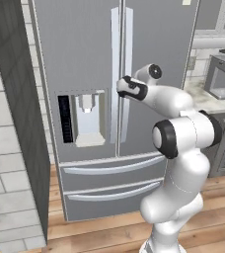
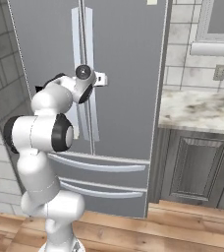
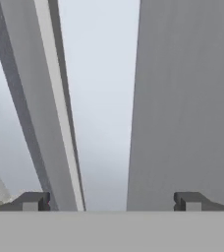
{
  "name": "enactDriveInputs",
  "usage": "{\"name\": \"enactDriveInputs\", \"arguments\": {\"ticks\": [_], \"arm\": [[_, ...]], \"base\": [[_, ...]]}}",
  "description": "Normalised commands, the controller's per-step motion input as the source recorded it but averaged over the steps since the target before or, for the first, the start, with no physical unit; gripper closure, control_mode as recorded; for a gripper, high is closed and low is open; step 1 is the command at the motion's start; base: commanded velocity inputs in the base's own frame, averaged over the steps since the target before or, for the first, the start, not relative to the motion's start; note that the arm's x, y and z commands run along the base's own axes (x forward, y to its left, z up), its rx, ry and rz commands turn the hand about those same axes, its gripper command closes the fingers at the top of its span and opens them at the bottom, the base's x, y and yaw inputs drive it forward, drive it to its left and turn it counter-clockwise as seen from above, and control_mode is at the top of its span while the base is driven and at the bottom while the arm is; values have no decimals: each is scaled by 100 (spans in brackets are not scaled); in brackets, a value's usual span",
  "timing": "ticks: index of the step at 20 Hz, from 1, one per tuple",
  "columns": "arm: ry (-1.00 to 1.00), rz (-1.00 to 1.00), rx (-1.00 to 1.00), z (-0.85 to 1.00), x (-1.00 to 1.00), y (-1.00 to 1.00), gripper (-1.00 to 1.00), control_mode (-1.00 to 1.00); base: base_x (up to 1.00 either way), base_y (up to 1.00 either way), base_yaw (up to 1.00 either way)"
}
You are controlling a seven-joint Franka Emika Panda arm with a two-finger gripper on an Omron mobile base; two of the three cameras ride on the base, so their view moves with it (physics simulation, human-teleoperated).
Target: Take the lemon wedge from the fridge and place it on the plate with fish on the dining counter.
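The grey steel fridge [image 1: 85,49] [image 2: 128,74] stands with both doors shut, so the lemon wedge is hidden. My gripper [image 1: 119,87] [image 2: 101,78] is at mid-height of the two long pale handles [image 1: 115,54] [image 2: 88,39] where the doors meet. In the hand view the gripper [image 3: 111,202] is open with its fingertips [image 3: 33,201] far apart. A narrow pale handle [image 3: 55,98] runs up the left and a broad pale one runs up the middle, with the flat grey door on the right. Nothing is gripped. The plate, the fish and the dining counter are out of view.
A door dispenser [image 1: 85,116] sits left of the handles, above two bottom drawers [image 1: 109,168]. A dark tall panel [image 1: 16,99] flanks the fridge on the left. To the right are a marble counter [image 2: 197,110] over dark cabinets [image 2: 197,167] and a coffee machine [image 1: 223,74].
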Motion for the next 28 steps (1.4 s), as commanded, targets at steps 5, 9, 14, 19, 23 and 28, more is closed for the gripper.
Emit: {"name": "enactDriveInputs", "arguments": {"ticks": [5,9,14,19,23,28], "arm": [[0,0,0,-18,43,0,-100,-100],[0,0,0,-22,49,0,-100,-100],[0,0,0,-29,46,0,-100,-100],[0,0,-6,-30,54,0,-100,-100],[0,0,-5,-10,21,0,100,-100],[0,0,0,0,0,0,100,-100]], "base": [[0,0,0],[0,0,0],[0,0,0],[0,0,0],[0,0,0],[0,0,0]]}}
